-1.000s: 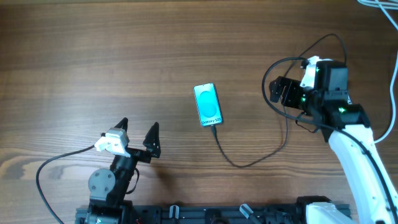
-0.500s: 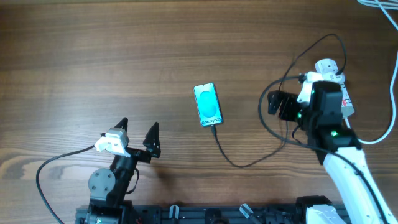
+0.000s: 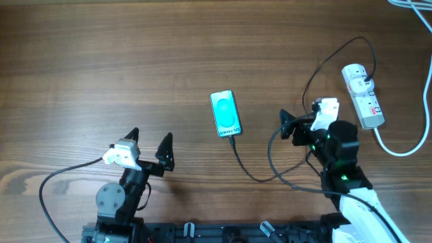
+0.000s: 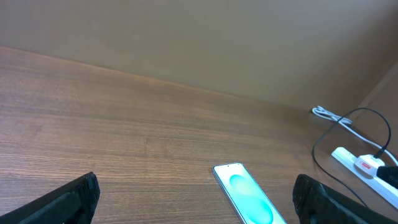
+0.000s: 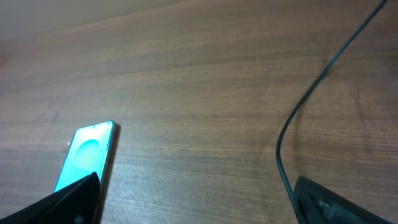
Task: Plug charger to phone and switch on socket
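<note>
Black charger (image 3: 255,178) cable runs from the phone (image 3: 225,114), in the middle of the table (image 3: 135,54), passes beneath the right gripper (image 3: 290,127) and up to the socket (image 3: 364,98) at far right. That gripper and the left gripper (image 3: 150,147) both gape wide, empty. We judge a snag risk: lowering the right arm could drag the cable, unseating the connector or sliding the phone.

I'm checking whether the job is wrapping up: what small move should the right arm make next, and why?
Probably retract the right gripper toward its base. It hangs open and empty, apart from the socket; the charger meets the phone at its lower edge and reaches the socket. Switch state is unreadable.
</note>
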You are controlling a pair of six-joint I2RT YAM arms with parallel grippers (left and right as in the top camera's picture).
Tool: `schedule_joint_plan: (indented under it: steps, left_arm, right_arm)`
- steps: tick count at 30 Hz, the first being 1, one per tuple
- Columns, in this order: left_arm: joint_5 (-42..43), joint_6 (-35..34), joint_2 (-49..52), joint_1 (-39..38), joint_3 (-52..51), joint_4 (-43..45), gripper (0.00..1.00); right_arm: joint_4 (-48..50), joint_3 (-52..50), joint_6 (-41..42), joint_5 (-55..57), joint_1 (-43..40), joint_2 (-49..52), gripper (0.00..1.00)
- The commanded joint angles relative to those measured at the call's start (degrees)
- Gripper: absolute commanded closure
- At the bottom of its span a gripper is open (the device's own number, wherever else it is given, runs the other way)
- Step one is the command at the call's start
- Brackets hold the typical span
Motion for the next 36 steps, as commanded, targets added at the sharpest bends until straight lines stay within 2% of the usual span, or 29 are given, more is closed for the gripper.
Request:
schedule_joint_plan:
  steps: [1,6,12,24,31,36]
  left_arm:
    - [-0.7,1.4,-0.6,0.5,-0.5,0.0,0.0]
    - [-0.7,1.4,-0.6,0.5,-0.5,0.0,0.0]
    - [-0.7,1.4,-0.6,0.5,-0.5,0.0,0.0]
    - [-0.7,1.4,-0.6,0.5,-0.5,0.0,0.0]
    - [-0.7,1.4,-0.6,0.5,-0.5,0.0,0.0]
    - [-0.7,1.4,-0.6,0.5,-0.5,0.0,0.0]
  right_arm:
    - [4.9,-4.8,-4.1,-0.3,0.2,-2.7,0.0]
    - [11.0,-10.6,-5.8,-0.2,0.2,-6.2,0.0]
    - [9.8,-13.7,-9.3,0.2,0.2,-10.5,0.0]
    - [-3.8,-14.0,-11.8,0.3,0.2,-22.8,0.0]
    - [-17.2,-14.0,-13.2,1.7,0.2,-36.3,0.0]
    - [-17.1,-14.0,-13.2,1.7,0.1,-42.6,0.0]
